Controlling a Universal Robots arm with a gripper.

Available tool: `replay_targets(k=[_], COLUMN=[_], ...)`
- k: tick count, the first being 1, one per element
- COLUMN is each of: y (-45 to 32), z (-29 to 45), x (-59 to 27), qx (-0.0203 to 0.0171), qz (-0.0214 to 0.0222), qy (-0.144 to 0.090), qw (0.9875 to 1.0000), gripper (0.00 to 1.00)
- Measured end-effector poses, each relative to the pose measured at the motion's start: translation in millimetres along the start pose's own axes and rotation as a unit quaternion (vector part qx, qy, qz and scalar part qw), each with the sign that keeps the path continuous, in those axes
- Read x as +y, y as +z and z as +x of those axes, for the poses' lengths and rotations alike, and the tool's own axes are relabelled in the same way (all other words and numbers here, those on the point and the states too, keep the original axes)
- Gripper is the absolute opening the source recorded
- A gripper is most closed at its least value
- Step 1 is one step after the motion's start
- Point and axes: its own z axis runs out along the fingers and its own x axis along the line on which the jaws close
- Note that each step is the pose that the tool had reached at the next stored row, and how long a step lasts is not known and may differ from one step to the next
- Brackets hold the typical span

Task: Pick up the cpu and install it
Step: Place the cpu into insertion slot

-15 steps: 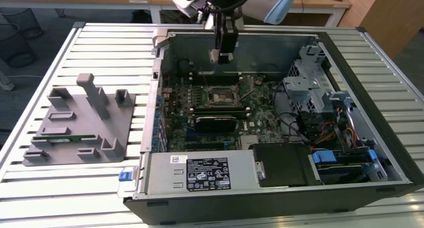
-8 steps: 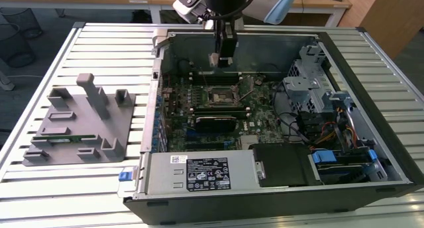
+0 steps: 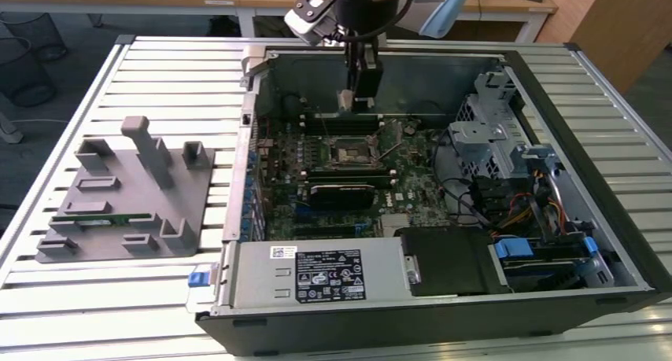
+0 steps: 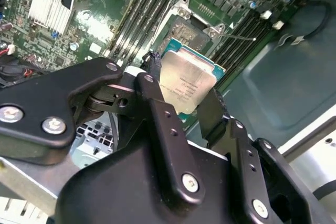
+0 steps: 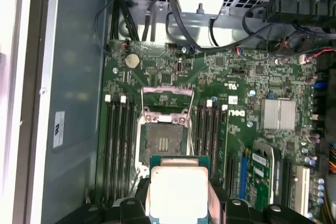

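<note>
I am working over a slatted metal table (image 3: 157, 70), with office desks and wire bins behind it. At the exterior view's left a grey moulded fixture (image 3: 126, 211) lies flat on the slats, and a long green memory stick (image 3: 100, 217) rests in one of its slots.

Moving right, the open computer case (image 3: 588, 141) takes up the middle and right of the table. Along its near edge sit a silver power supply (image 3: 315, 274) and, beside it, a black shroud (image 3: 446, 259). The green motherboard (image 3: 410, 172) covers the case floor, with the square socket (image 3: 348, 150) near its middle.

My gripper (image 3: 353, 100) hangs inside the case, above the board and a little beyond the socket toward the far wall. Its two black fingers (image 4: 152, 93) are pinched on opposite edges of the cpu (image 4: 186, 85), whose silver top plate and thin green rim show between them in both wrist views.

The chip is in the air, clear of the board, and tilted in the second wrist view. In the first wrist view it sits just short of the socket, whose metal frame is folded back and whose contact field is exposed, with rows of memory slots on either side.

Farther right in the exterior view stand a metal drive cage (image 3: 489, 133) and a tangle of coloured cables (image 3: 525, 211).
</note>
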Motion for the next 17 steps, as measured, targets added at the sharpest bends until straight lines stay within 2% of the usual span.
replay_targets(k=[4, 9, 17], y=[7.2, 13.7, 23.8], z=[0.8, 1.1, 1.6], x=[2.4, 2.6, 2.7], qx=[0.0001, 0.0033, 0.0029], qz=[0.0003, 0.0002, 0.0007], qy=[0.008, 0.013, 0.036], qw=[1.0000, 0.9999, 0.9993], gripper=[0.53, 0.53, 0.53])
